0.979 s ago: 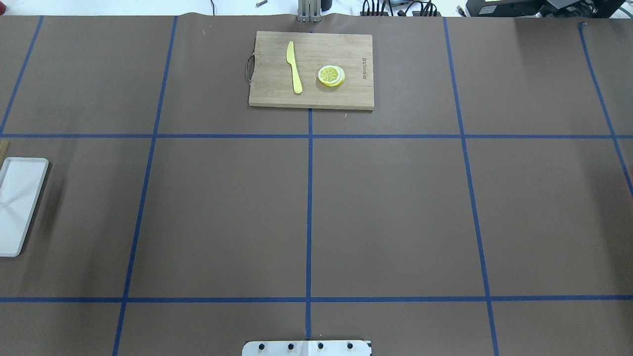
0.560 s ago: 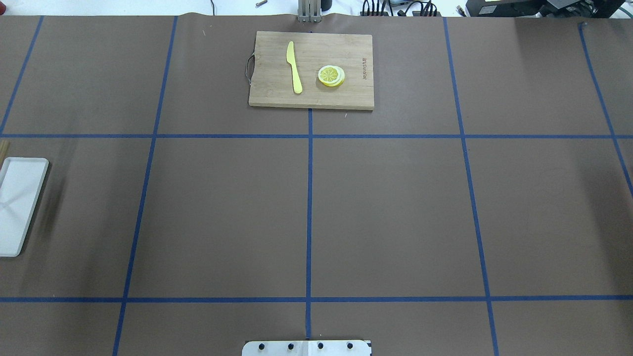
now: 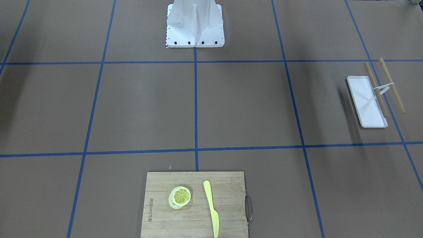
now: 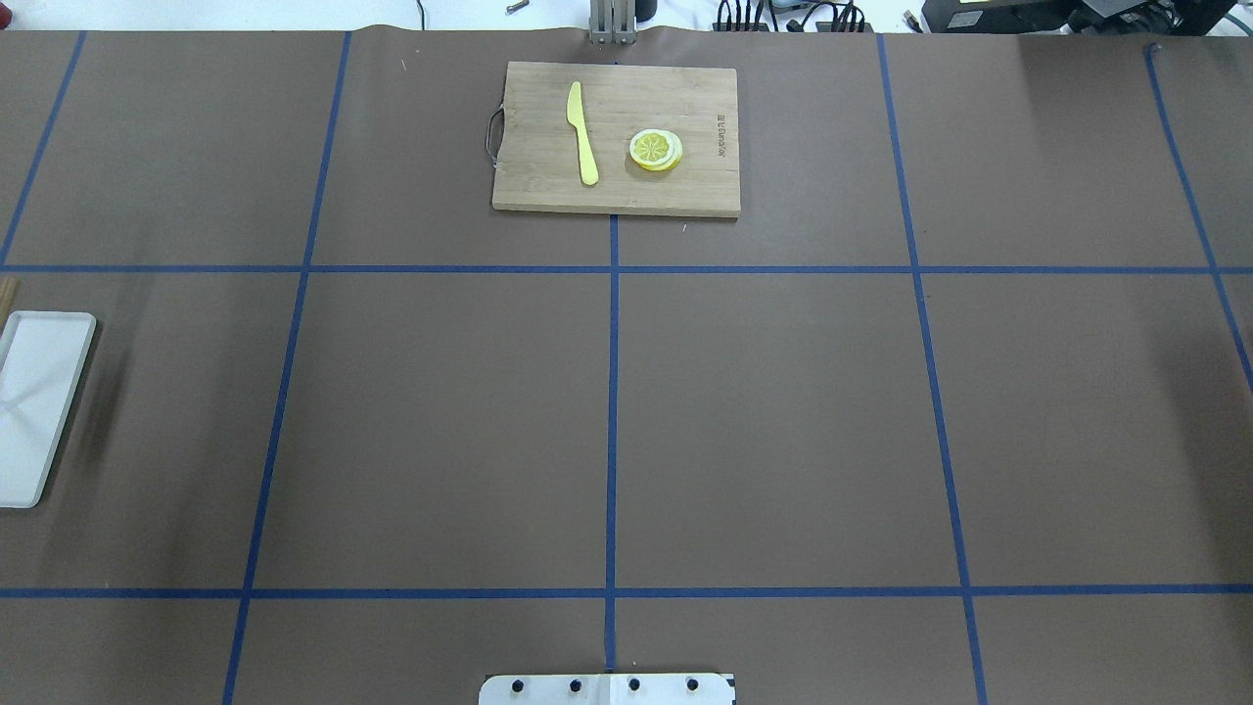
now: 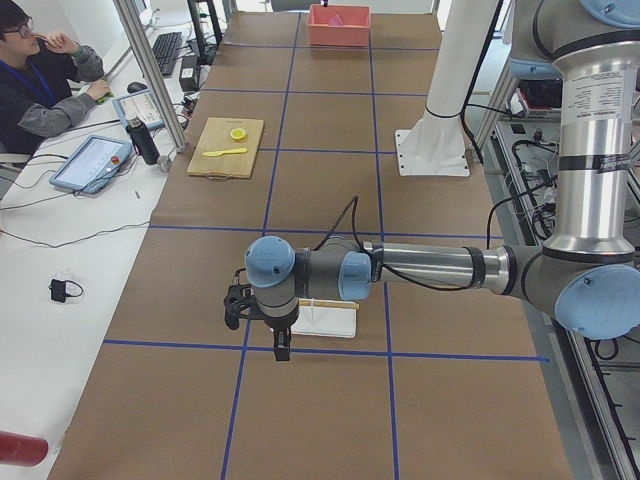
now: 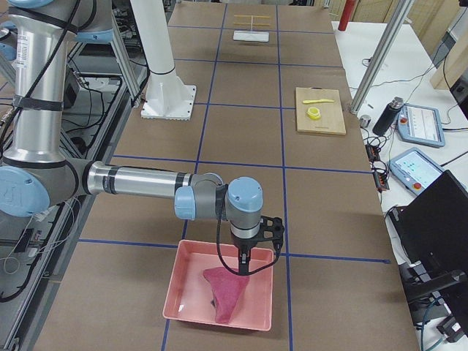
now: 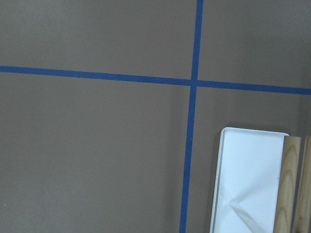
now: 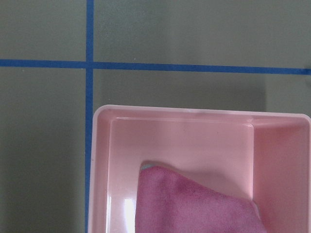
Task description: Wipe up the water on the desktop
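The desktop (image 4: 783, 421) is a wide brown surface marked into squares by blue tape; I see no water on it in any view. My left gripper (image 5: 282, 348) shows only in the exterior left view. It points down over the desktop beside a white tray (image 5: 328, 320), and I cannot tell if it is open or shut. My right gripper (image 6: 243, 268) shows only in the exterior right view. It hangs over a pink bin (image 6: 187, 284) just above a magenta cloth (image 6: 224, 294), and its state cannot be told. The cloth (image 8: 194, 204) lies in the bin (image 8: 194, 119).
A bamboo cutting board (image 4: 548, 186) at the far middle holds a yellow knife (image 4: 583, 132) and lemon slices (image 4: 655, 150). The white tray (image 4: 39, 392) lies at the left edge, with wooden sticks (image 3: 392, 86) across it. The robot base (image 3: 195, 23) stands at the middle of the table's near edge. An operator (image 5: 40, 70) sits beyond the table.
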Controlling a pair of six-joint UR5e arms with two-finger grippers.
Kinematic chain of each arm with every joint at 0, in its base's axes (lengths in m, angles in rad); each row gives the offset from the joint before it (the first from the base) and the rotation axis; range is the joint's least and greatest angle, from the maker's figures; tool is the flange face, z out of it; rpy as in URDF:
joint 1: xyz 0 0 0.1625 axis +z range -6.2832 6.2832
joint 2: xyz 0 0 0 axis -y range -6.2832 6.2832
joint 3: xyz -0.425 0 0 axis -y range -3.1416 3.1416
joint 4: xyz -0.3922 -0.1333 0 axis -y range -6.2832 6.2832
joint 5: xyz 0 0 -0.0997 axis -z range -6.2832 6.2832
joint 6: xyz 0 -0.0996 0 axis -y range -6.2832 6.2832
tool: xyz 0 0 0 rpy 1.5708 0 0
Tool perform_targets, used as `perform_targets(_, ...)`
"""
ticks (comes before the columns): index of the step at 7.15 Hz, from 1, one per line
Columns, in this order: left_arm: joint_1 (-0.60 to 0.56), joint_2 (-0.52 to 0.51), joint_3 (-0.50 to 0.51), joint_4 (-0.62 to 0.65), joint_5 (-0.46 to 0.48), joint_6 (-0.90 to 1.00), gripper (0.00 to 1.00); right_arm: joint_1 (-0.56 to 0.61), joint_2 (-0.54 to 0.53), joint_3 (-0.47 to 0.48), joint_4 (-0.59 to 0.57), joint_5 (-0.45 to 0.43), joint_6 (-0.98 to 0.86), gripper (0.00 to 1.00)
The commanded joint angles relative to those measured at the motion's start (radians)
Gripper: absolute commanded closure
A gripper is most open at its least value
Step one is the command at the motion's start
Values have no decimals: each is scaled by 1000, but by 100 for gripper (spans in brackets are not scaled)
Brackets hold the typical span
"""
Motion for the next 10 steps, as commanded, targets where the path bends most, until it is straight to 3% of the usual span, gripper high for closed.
perform_targets(1, 0, -1, 0, 0, 0, 0, 1, 0, -2, 9, 2, 2, -4, 0)
perform_targets(10, 0, -1, 0, -2, -2, 0, 1, -1, -2, 23, 0, 20, -2, 0)
